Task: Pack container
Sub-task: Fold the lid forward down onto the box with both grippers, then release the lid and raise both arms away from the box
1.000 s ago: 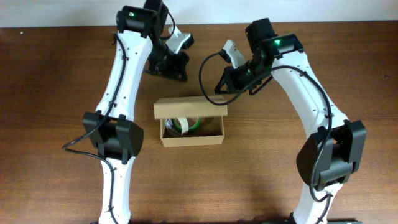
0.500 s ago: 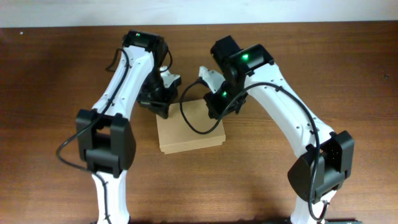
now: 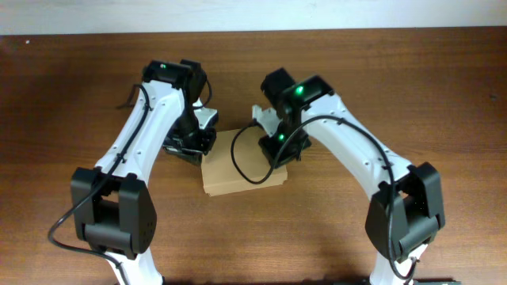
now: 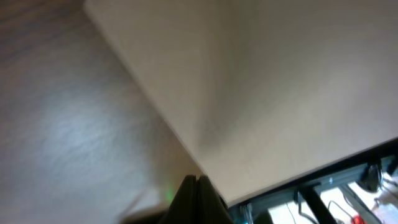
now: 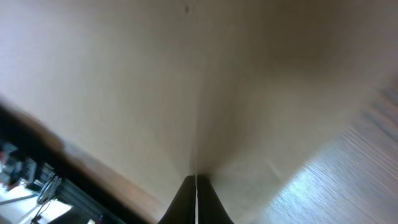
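Observation:
The container point(image 3: 242, 168) is a plain tan cardboard box in the middle of the table, its flap lid down, so its contents are hidden. My left gripper point(image 3: 198, 148) is shut and empty, its tips at the box's left edge. In the left wrist view the fingers point(image 4: 196, 186) meet beside the box's tan surface point(image 4: 267, 81). My right gripper point(image 3: 279, 150) is shut and empty, pressing on the lid near its front right corner. In the right wrist view the tips point(image 5: 196, 182) touch the lid point(image 5: 155, 81).
The brown wooden table point(image 3: 71, 103) surrounds the box. Both arms reach in from the front edge and hang over the box. A white wall strip point(image 3: 253, 14) runs along the table's far side.
The lid went from open, showing a tape roll inside, to closed. Both arms came down from behind onto the box. The left gripper moved to the box's left edge.

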